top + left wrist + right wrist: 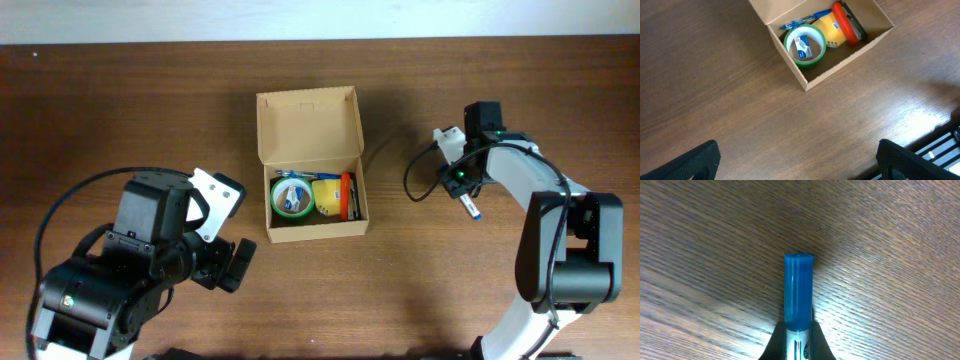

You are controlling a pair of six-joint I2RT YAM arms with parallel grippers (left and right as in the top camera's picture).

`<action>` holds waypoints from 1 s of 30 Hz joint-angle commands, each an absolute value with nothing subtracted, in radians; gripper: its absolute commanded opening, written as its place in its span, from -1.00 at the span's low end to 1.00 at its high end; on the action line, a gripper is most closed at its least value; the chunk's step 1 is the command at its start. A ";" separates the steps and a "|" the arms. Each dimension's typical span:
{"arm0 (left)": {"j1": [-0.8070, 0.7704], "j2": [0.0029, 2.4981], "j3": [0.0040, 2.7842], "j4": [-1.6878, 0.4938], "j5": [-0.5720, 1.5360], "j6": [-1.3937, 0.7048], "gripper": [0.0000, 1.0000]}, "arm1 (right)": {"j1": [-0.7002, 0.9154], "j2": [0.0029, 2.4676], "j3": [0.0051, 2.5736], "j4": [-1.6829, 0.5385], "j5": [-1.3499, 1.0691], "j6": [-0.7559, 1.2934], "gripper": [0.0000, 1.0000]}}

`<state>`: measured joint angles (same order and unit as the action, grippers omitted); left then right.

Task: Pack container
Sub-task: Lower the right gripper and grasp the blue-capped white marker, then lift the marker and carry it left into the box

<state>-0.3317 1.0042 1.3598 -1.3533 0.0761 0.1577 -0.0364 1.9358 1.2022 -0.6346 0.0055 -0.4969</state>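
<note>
My R gripper is clamped on a marker, blue cap pointing out over the wood table. Container sits mid-table, lid flap open, well apart to my left. A black cable loops btwn us. Inside the container: green tape roll, yellow item, red tool. L gripper is spread wide w/ nothing in it, near the box.

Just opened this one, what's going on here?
The robot is packing stationery into an open cardboard box. The right gripper is shut on a blue-capped marker, out over the table to the box's right, not yet at the box. The left gripper is open and holds nothing, off to the box's other side. Inside the box lie a green tape roll, something yellow and an orange-red item.
</note>
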 commanded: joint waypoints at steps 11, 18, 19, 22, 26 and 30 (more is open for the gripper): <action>-0.333 1.004 1.377 -1.351 0.090 0.174 0.99 | -0.018 1.948 1.199 -0.659 -0.015 -0.453 -0.92; -0.333 1.004 1.377 -1.351 0.090 0.174 0.99 | -0.018 1.948 1.249 -0.703 -0.072 -0.398 -0.92; -0.333 1.004 1.377 -1.351 0.090 0.174 0.99 | -0.018 1.948 1.258 -0.709 -0.075 -0.383 -0.92; -0.333 1.004 1.377 -1.351 0.090 0.174 0.99 | -0.018 1.948 1.292 -0.741 -0.093 -0.376 -0.92; -0.333 1.004 1.377 -1.351 0.090 0.174 0.99 | -0.018 1.948 1.364 -0.796 -0.156 -0.375 -0.92; -0.333 1.004 1.377 -1.351 0.090 0.174 0.99 | -0.017 1.947 1.456 -0.872 -0.195 -0.338 -0.92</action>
<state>-0.3317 1.0042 1.3598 -1.3533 0.0761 0.1577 -0.0246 1.9366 1.3846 -0.8440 -0.1280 -0.3721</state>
